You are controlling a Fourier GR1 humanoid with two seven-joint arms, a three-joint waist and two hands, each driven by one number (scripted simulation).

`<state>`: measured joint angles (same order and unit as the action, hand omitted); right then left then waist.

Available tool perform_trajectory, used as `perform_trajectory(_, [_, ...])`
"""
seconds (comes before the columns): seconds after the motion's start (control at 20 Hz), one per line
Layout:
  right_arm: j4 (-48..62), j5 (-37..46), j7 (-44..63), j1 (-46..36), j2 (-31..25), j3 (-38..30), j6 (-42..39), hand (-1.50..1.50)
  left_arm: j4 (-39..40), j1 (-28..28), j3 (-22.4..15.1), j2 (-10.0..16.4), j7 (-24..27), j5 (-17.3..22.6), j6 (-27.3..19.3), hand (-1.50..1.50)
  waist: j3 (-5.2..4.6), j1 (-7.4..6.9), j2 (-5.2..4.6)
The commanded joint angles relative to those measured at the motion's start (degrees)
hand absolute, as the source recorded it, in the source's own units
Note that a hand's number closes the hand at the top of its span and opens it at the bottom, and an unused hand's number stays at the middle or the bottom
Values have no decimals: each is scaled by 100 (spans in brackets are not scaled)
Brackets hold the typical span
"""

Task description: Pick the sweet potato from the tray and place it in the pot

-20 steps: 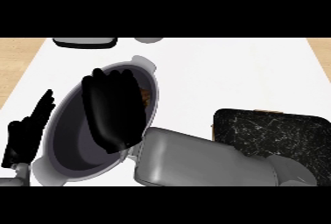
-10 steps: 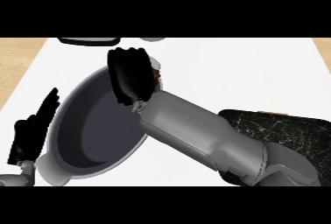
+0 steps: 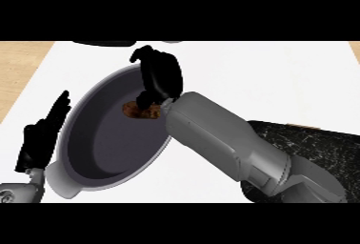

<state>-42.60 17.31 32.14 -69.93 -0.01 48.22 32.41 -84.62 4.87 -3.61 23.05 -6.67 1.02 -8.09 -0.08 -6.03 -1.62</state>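
R hand (image 3: 160, 76) over pot (image 3: 105, 143), touching sweet potato (image 3: 141, 111); grip unclear; L hand (image 3: 44, 133) flat, beside pot.

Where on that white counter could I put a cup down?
The widest bare patch of counter lies beyond the tray, right of the right hand. The left is crowded: the pot, the sweet potato within its rim, the left hand beside it.

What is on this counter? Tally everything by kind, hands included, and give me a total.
Black robot hands: 2, left hand and right hand
Round grey metal pot: 1
Brown lumpy sweet potato: 1
Black speckled flat tray: 1
Dark object at the far edge, too cut off to identify: 1
Grey object at the far edge, right of the dark one: 1
Total: 7
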Motion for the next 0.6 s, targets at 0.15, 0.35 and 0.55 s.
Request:
perform_trajectory(0.15, [325, -846, -739, -374, 1, -136, 342, -150, 247, 80, -15, -83, 100, -126, -14, 0, -3, -3, 5])
perform_trajectory(0.35, [-337, -1216, -1798, 216, 1, -624, 1577, -150, -51, 23, -94, -160, -142, -127, -77, 0, 18, 70, 14])
perform_trajectory(0.55, [-739, -1907, -2248, 253, 1, -1026, 1866, -150, 132, -201, 45, -157, 170, -95, -60, 0, 8, 139, 48])
